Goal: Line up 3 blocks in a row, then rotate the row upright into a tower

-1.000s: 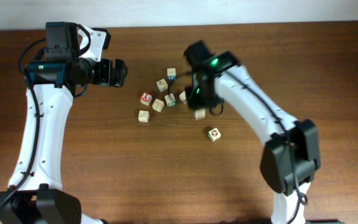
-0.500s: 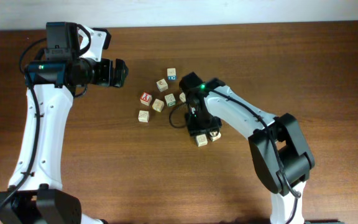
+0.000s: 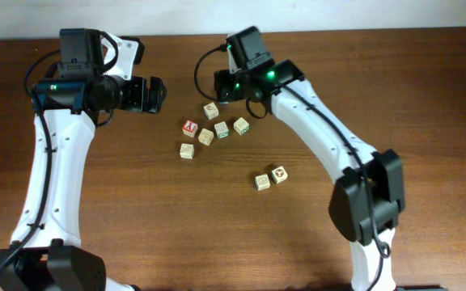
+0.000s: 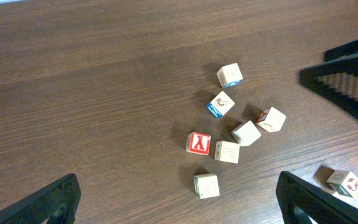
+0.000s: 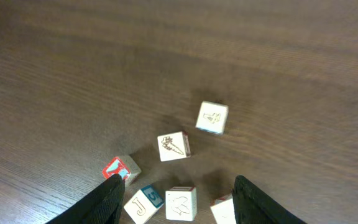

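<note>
Several small pale wooden blocks lie in a loose cluster (image 3: 206,137) at mid-table. Two more blocks (image 3: 262,181) (image 3: 279,174) sit side by side, apart to the right. My right gripper (image 3: 226,89) hangs open above the cluster's far end and holds nothing. In the right wrist view its gripper (image 5: 179,204) frames a block with a brown drawing (image 5: 181,203), a J block (image 5: 144,203) and a red-faced cube (image 5: 121,169) on the table below. My left gripper (image 3: 152,94) is wide open, left of the cluster, and its gripper (image 4: 179,202) is raised over bare wood.
Bare brown wood surrounds the blocks. The table's far edge meets a pale wall behind both arms. A red-faced cube (image 3: 190,128) sits at the cluster's left. A blue-marked cube (image 4: 229,75) lies at its far end, under the right arm (image 3: 314,113) in the overhead view.
My right gripper set a block down beside the lone one at the right, opened, and swung back up to the far end of the cluster. The left arm stayed still.
</note>
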You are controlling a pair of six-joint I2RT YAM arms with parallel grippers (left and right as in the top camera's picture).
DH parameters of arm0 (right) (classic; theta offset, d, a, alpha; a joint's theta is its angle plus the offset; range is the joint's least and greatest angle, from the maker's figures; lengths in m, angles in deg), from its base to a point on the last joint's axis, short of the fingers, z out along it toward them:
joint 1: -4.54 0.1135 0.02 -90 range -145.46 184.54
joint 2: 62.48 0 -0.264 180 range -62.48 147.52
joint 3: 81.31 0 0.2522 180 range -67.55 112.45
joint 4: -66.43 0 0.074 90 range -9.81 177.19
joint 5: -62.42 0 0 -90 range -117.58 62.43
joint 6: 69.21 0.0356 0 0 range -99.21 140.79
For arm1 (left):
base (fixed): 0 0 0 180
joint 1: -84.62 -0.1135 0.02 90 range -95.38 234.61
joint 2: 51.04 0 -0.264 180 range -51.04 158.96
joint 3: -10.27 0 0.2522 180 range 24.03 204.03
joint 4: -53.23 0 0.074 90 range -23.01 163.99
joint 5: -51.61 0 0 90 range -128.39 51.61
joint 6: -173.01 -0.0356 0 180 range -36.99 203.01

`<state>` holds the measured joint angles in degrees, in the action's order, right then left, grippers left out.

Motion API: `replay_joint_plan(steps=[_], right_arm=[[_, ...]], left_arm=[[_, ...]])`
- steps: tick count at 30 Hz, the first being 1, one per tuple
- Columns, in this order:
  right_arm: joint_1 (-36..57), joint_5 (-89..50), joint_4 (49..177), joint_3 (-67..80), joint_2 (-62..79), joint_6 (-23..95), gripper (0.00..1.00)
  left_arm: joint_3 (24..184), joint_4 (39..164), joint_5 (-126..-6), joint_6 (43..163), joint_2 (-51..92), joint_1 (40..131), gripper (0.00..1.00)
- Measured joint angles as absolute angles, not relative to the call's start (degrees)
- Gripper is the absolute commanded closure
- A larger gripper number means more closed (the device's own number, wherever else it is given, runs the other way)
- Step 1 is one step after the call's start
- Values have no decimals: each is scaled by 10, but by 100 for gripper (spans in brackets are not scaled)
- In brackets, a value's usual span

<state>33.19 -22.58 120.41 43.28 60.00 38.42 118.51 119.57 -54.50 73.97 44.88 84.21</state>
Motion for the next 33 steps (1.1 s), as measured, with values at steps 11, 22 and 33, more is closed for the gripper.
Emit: replay_joint_plan(steps=[11, 22, 33], right_arm=[[364, -226, 1111, 433, 744, 309, 44], [366, -255, 1068, 435, 769, 265, 79], [319, -234, 1483, 469, 435, 329, 78]], left_arm=[[1185, 1195, -545, 740, 449, 842, 1], [1185, 1195, -545, 740, 449, 842, 1], [1185, 1196, -545, 740, 450, 842, 1]])
